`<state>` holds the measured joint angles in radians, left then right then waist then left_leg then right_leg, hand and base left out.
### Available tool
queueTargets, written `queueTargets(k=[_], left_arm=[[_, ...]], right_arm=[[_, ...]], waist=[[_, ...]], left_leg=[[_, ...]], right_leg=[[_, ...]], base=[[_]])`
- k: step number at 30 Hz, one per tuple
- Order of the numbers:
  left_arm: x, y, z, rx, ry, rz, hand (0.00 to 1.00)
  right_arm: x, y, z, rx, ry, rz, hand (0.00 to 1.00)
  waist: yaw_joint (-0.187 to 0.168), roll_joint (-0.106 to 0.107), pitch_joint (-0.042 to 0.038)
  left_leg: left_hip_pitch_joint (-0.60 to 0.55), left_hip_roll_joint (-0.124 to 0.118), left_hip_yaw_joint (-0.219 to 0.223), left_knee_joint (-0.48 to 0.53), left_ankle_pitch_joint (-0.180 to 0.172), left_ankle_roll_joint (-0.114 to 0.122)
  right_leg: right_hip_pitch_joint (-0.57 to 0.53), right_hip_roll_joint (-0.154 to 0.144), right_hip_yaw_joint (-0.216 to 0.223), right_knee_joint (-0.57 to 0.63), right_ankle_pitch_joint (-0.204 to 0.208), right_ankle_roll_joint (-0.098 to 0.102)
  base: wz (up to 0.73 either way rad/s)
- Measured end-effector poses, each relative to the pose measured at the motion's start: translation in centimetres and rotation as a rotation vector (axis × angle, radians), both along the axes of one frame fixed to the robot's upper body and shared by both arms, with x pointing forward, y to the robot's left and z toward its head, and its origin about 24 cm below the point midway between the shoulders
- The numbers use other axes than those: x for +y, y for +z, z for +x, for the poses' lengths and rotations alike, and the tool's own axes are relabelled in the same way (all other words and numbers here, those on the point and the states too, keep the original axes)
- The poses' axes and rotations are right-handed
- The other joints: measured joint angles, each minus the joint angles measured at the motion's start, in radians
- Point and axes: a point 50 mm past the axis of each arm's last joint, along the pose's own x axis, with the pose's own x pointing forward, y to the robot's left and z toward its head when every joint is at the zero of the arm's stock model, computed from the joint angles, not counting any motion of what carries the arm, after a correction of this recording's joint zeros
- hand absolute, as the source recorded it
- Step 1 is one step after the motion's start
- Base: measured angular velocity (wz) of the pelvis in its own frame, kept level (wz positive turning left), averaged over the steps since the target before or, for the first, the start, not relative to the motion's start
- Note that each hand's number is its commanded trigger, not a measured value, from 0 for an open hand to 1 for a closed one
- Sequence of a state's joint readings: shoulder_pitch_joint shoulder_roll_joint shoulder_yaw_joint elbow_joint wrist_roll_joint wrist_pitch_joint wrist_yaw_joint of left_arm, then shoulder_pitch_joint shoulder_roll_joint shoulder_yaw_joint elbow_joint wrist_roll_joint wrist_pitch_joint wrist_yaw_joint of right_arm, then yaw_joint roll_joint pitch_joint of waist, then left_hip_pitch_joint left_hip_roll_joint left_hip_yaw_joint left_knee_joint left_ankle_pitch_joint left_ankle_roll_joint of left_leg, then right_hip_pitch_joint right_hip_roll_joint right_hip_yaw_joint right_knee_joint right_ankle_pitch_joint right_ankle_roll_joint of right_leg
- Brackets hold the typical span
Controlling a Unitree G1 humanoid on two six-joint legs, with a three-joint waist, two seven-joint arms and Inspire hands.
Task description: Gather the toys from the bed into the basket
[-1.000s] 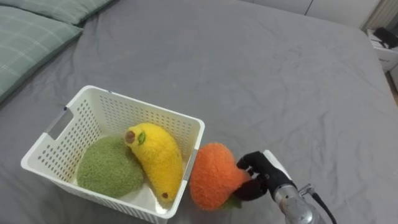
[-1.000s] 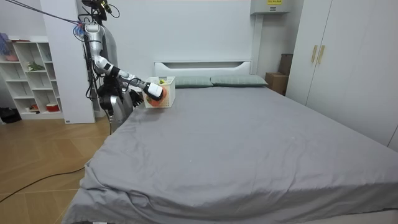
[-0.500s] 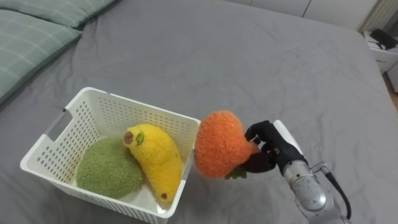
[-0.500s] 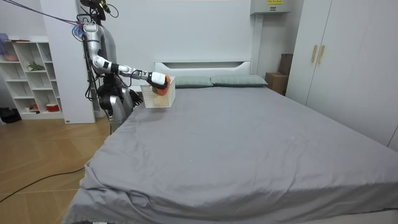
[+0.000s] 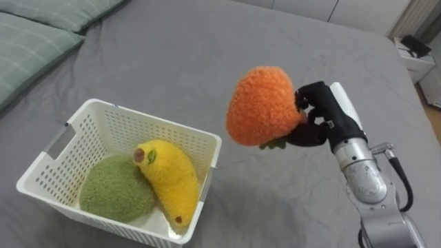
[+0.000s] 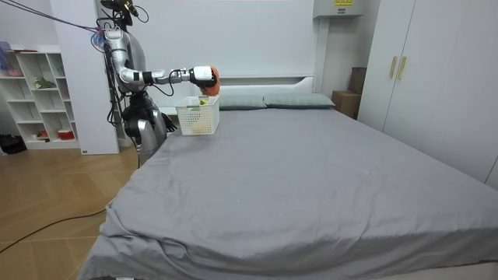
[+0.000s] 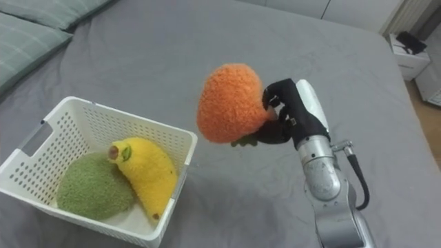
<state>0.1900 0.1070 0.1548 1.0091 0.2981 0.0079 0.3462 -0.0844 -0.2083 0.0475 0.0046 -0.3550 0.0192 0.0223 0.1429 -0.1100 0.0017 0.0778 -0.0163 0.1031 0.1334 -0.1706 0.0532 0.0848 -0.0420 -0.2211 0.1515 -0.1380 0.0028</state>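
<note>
My right hand is shut on a fuzzy orange plush toy and holds it in the air, above the bed and just right of the basket. The white perforated basket sits on the grey bed. Inside it lie a yellow plush toy and a round green plush toy. In the room view I stand at the bed's head corner, right arm stretched out with the orange toy above the basket.
Grey bedsheet spreads all around the basket. Green checked pillows lie at the upper left. A white nightstand stands beyond the bed's far right edge. A shelf unit stands behind me.
My right hand has lifted the orange toy from the bed beside the basket up into the air, higher than the basket's rim.
</note>
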Motion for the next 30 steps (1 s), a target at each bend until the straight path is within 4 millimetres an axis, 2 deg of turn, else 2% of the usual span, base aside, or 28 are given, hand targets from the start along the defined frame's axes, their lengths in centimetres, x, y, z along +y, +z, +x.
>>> queueTargets(k=[5, 9, 13, 18, 25, 27, 28, 29, 30], left_arm=[[0.0, 0.0, 0.1, 0.007, -0.018, 0.010, 0.00], [0.0, 0.1, 0.7, -0.001, -0.041, 0.016, 0.00], [0.0, 0.2, 1.2, -0.003, -0.063, 0.013, 0.00], [-0.2, 0.2, 1.4, -0.001, -0.078, -0.005, 0.00], [-0.5, 0.4, 2.3, -0.017, -0.109, 0.000, 0.00], [-0.5, 0.5, 2.7, -0.025, -0.115, 0.002, 0.00], [-0.4, 0.5, 2.9, -0.028, -0.117, 0.003, 0.00], [-0.4, 0.6, 3.1, -0.032, -0.122, 0.005, 0.00], [-0.4, 0.6, 3.2, -0.034, -0.124, 0.005, 0.00]], right_arm=[[0.9, 2.0, 0.5, -0.079, 0.035, 0.004, 1.00], [1.2, 2.3, 0.7, -0.088, 0.046, -0.009, 1.00], [1.5, 2.3, 0.8, -0.088, 0.060, -0.018, 1.00], [3.3, 3.3, 1.5, -0.119, 0.134, -0.088, 1.00], [6.5, 4.3, 2.2, -0.121, 0.264, -0.152, 1.00], [7.3, 4.4, 2.2, -0.118, 0.301, -0.163, 1.00], [7.4, 4.4, 2.2, -0.116, 0.308, -0.167, 0.91], [7.7, 4.4, 2.2, -0.112, 0.324, -0.172, 0.91], [8.1, 4.3, 2.1, -0.105, 0.342, -0.177, 0.75]], waist=[[0.013, -0.006, 0.0025], [0.039, -0.016, 0.0017], [0.058, -0.016, 0.0040], [0.069, -0.011, 0.0073], [0.091, -0.017, 0.0031], [0.111, -0.020, 0.0039], [0.113, -0.021, 0.0047], [0.118, -0.024, 0.0063], [0.125, -0.026, 0.0078]], left_leg=[[0.001, 0.001, 0.000, -0.001, 0.000, 0.000], [0.002, 0.001, 0.000, -0.001, 0.000, 0.000], [-0.003, 0.000, -0.008, 0.000, 0.000, 0.000], [-0.016, -0.001, -0.016, 0.003, 0.000, 0.000], [-0.032, -0.002, -0.039, 0.004, 0.002, -0.002], [-0.030, -0.002, -0.044, 0.003, 0.002, -0.002], [-0.030, -0.003, -0.048, 0.003, 0.002, -0.002], [-0.032, -0.004, -0.053, 0.004, 0.003, -0.001], [-0.032, -0.004, -0.054, 0.004, 0.003, -0.001]], right_leg=[[0.000, 0.000, -0.001, 0.000, 0.000, 0.000], [-0.001, 0.000, -0.002, 0.000, 0.000, 0.000], [0.000, -0.001, -0.008, 0.000, 0.000, 0.000], [-0.008, -0.001, -0.011, -0.001, 0.000, 0.000], [-0.016, -0.002, -0.036, -0.001, 0.000, 0.000], [-0.016, -0.003, -0.041, -0.002, 0.000, 0.000], [-0.016, -0.003, -0.042, -0.003, 0.000, 0.000], [-0.015, -0.004, -0.043, -0.003, 0.000, 0.000], [-0.016, -0.007, -0.044, -0.003, 0.000, 0.001]], base=[[0.00], [0.00], [0.05], [0.03], [0.10], [0.07], [0.09], [0.09], [0.07]])
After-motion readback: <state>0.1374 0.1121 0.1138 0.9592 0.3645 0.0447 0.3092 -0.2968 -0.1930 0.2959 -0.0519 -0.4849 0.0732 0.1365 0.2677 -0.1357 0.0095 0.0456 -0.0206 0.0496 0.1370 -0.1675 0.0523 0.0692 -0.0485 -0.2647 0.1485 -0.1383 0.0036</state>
